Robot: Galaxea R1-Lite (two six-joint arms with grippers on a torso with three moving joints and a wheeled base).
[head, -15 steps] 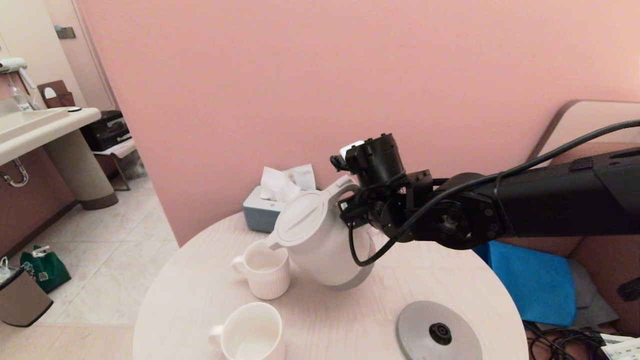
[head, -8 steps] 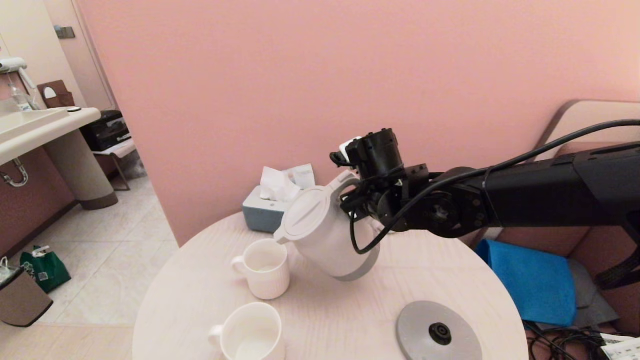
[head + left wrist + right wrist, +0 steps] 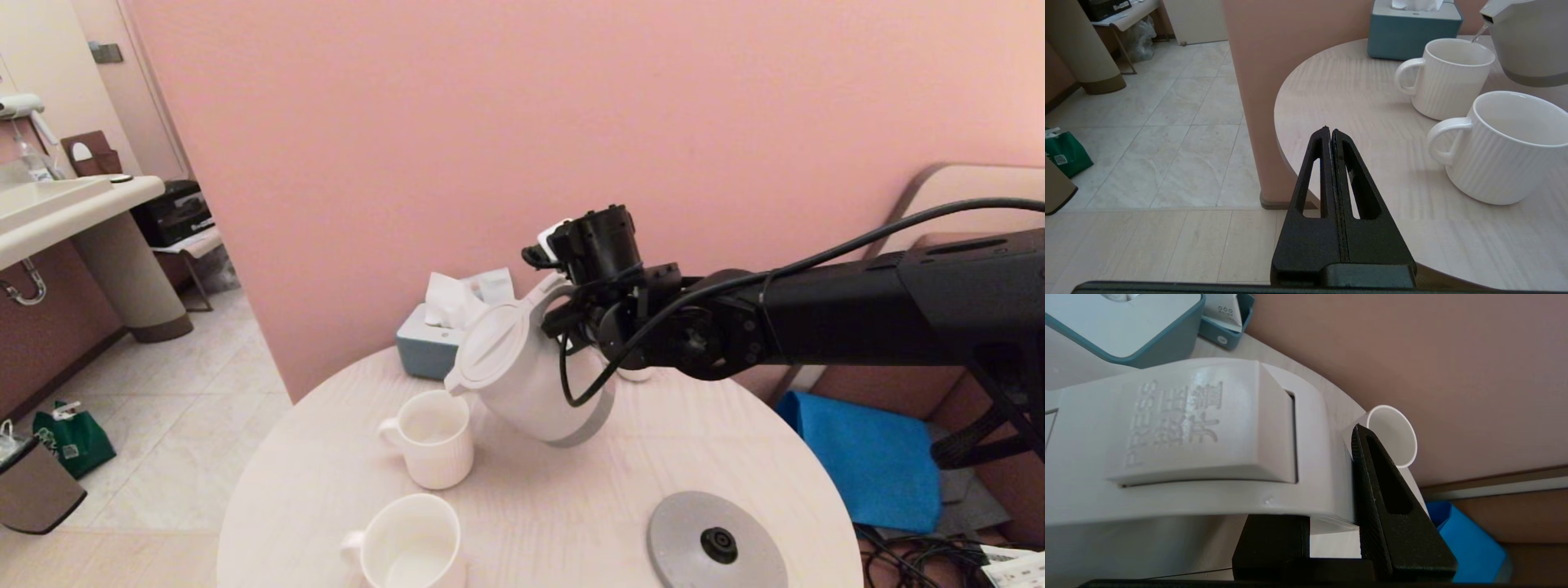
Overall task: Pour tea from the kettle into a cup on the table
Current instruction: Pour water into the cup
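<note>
The white kettle [image 3: 522,371] with its grey bottom band hangs tilted above the round pale table [image 3: 571,482]. Its spout points down over the far ribbed white cup [image 3: 433,437]. My right gripper [image 3: 565,317] is shut on the kettle's loop handle [image 3: 1208,457], and one black finger [image 3: 1384,506] presses against the handle's side. In the left wrist view a thin stream [image 3: 1478,34] runs from the spout of the kettle [image 3: 1527,41] into the far cup [image 3: 1449,77]. My left gripper [image 3: 1330,131] is shut and empty, beside the table's left edge.
A second white cup [image 3: 412,543] stands at the table's front edge. The grey kettle base [image 3: 717,543] lies at the front right. A teal tissue box [image 3: 433,347] sits at the back by the pink wall. A small white paper cup [image 3: 1392,435] stands behind the kettle.
My right gripper has lifted the kettle a little up and towards the back left and tipped it further. The spout now sits higher over the far cup's rim.
</note>
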